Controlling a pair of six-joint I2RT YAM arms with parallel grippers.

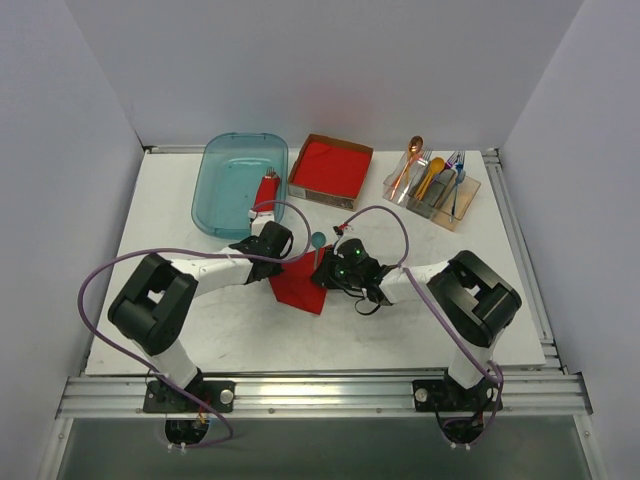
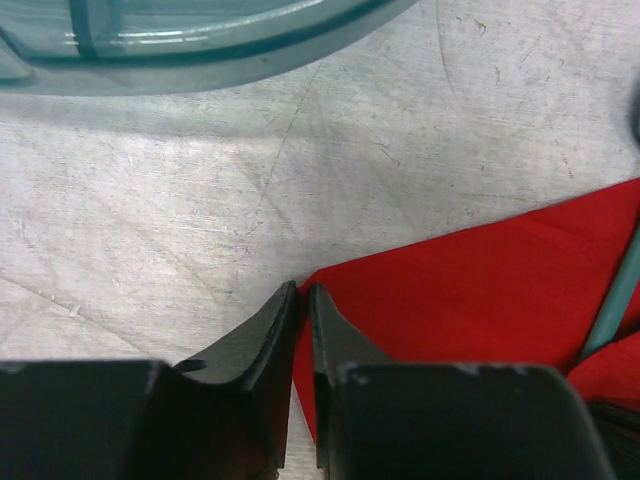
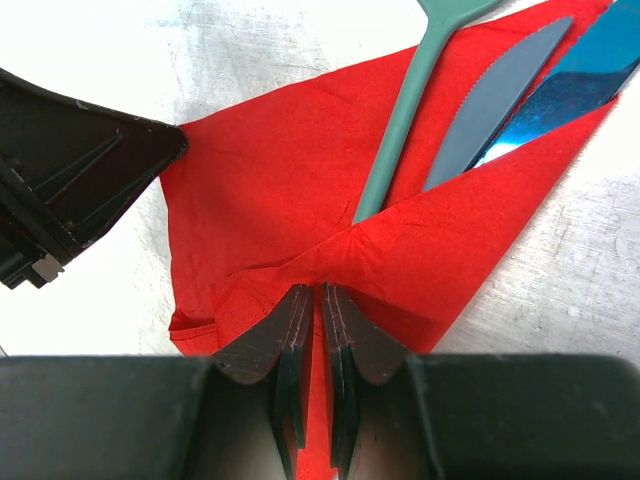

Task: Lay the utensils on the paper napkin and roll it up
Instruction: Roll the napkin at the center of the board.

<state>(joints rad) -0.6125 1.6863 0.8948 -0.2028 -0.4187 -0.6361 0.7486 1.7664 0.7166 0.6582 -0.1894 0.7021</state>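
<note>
The right hand (image 3: 314,298) is clamping a fold of the thin red paper napkin (image 3: 270,200) on the counter (image 3: 250,50). The left hand (image 2: 301,292) is apparently pinching its corner. Beyond, the teal plastic spoon (image 3: 400,140) and blue serrated knife (image 3: 495,95) are lying inside, handles toward the right hand.
</note>
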